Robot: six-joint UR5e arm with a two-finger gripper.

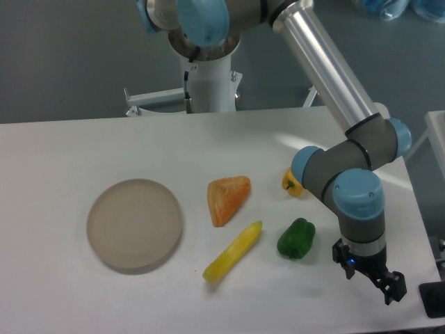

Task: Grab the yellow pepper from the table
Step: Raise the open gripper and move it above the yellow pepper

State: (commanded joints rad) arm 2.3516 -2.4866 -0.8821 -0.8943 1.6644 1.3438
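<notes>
The yellow pepper (291,183) is small and lumpy and lies on the white table (69,153) right of centre. The arm's blue-capped wrist joint hides its right part. My gripper (371,282) hangs near the table's front right corner, well in front of and to the right of the pepper. Its dark fingers stand apart and nothing shows between them.
A green bell pepper (297,239) lies just left of the gripper. A long slender yellow vegetable (233,252) and an orange wedge (228,198) lie in the middle. A round beige plate (135,224) sits at the left. The arm's base stands at the back.
</notes>
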